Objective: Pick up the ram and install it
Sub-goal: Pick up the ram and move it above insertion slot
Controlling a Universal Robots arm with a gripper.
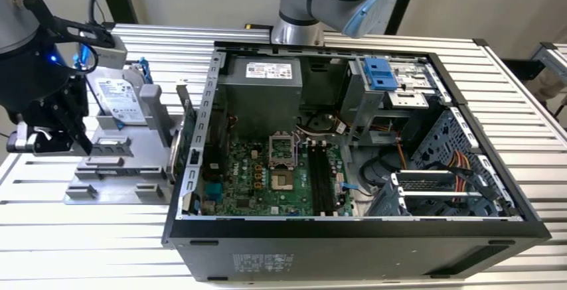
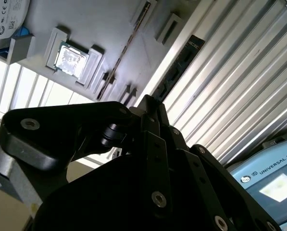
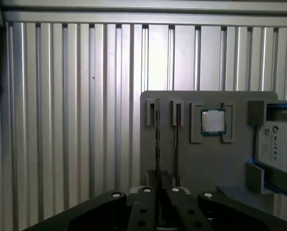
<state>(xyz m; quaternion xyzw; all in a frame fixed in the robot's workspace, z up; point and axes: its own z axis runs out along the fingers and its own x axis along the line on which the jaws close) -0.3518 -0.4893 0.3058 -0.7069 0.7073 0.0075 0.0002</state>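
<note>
- At the exterior view's left, on the ribbed desk point(image 1: 36, 184), sits a grey holder point(image 1: 111, 170), with a hard drive point(image 1: 119, 97) propped at its far end.
- The ram point(image 3: 157, 139) is in the hand, above that holder; another stick stands in a groove. It is near the small silver chip point(image 3: 213, 121), and the fingers are holding it.
- The hand point(image 3: 157, 186) hangs above the holder, apart from it and pointing down. In the first wrist view the ram's thin edge runs roughly in line with its tip.
- Its fingers point(image 2: 155, 144) come together at one tip, so I judge the hand clenched on the thin ram.
- The next step looks like the carry to the board, since the ram is already lifted. The carry calls for the jaws to stay shut on the stick's flat faces.
- Further right, the open computer case point(image 1: 354, 237) lies on its side. The long black slots point(image 1: 319, 180) on its board look empty, so the install is not yet done.
</note>
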